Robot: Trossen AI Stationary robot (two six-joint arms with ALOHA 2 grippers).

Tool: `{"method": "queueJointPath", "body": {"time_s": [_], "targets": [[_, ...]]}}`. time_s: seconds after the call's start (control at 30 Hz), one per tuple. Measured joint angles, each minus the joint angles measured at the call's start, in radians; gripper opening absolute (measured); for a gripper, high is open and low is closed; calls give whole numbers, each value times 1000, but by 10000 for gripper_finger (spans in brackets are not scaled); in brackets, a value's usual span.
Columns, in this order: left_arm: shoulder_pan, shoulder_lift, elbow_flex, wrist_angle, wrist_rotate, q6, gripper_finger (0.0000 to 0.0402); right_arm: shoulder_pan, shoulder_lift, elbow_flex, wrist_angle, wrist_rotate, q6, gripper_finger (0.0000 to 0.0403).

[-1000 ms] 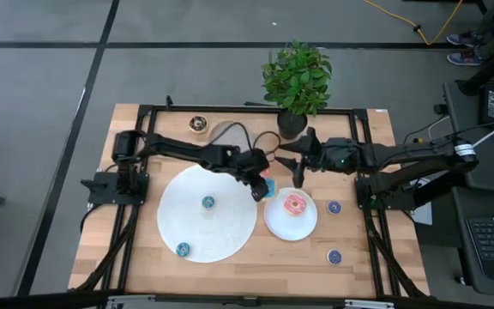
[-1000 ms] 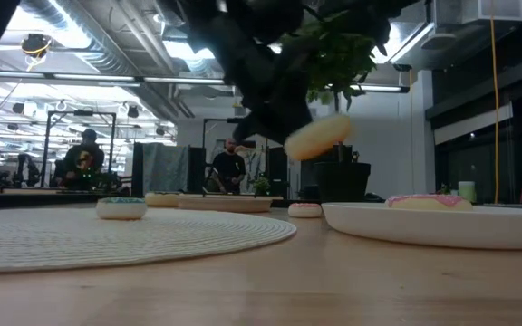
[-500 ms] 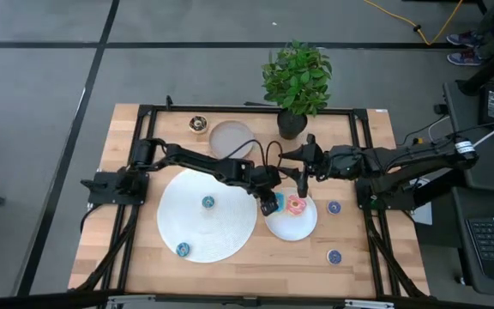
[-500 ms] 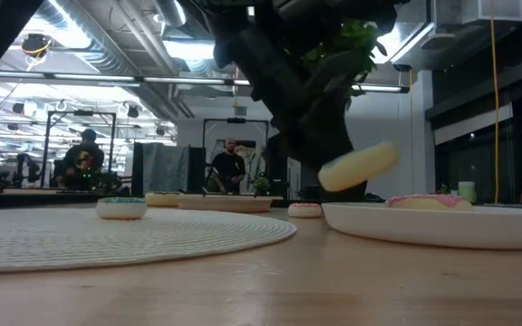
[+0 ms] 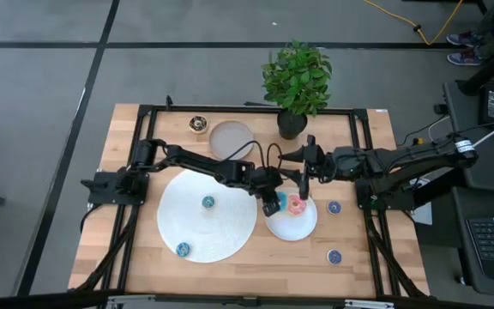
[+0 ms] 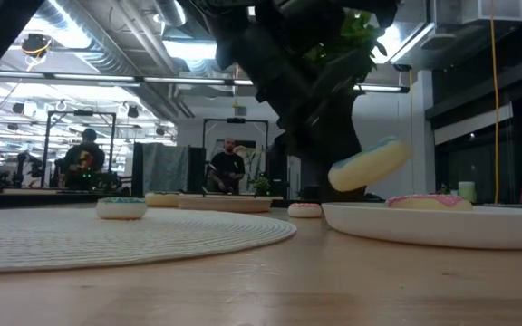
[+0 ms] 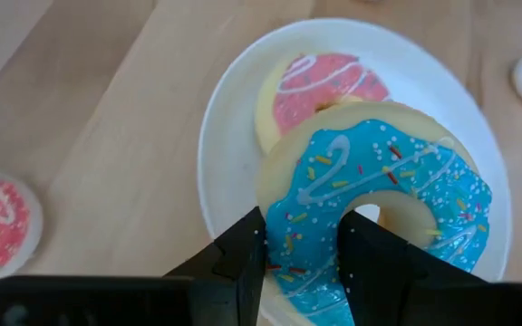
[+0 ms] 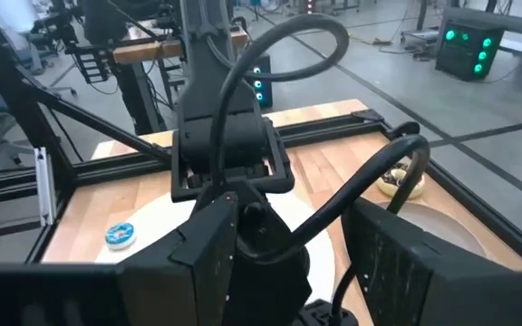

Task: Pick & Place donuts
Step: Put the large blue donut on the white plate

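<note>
Over the small round white plate (image 7: 225, 118), your left gripper (image 7: 302, 263) is pinching the blue-iced donut (image 7: 379, 217), its glossy icing speckled with sprinkles, clear of the plate. A pink-iced donut (image 7: 320, 81) is lying on that plate. Your right gripper (image 5: 301, 184) is hovering just beside, fingers spread apart.

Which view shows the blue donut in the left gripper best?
Left wrist view: the blue donut fills it, pinched by the left gripper. The high view shows a speck, the low view its pale underside; the right wrist view shows none.
</note>
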Motion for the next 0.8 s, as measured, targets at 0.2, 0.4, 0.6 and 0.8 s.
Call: {"method": "queueJointPath", "body": {"time_s": [0.2, 0.4, 0.6, 0.8], "targets": [[0, 0, 0, -13, 0, -16, 119, 5, 0, 0, 17, -3, 4, 198], [-2, 0, 0, -22, 10, 8, 133, 6, -15, 0, 23, -11, 1, 198], [-10, 0, 0, -25, -7, 3, 165, 6, -28, 0, 26, -12, -2, 197], [-11, 0, 0, -24, -7, 7, 190, 6, -28, 0, 26, -11, -1, 197]]}}
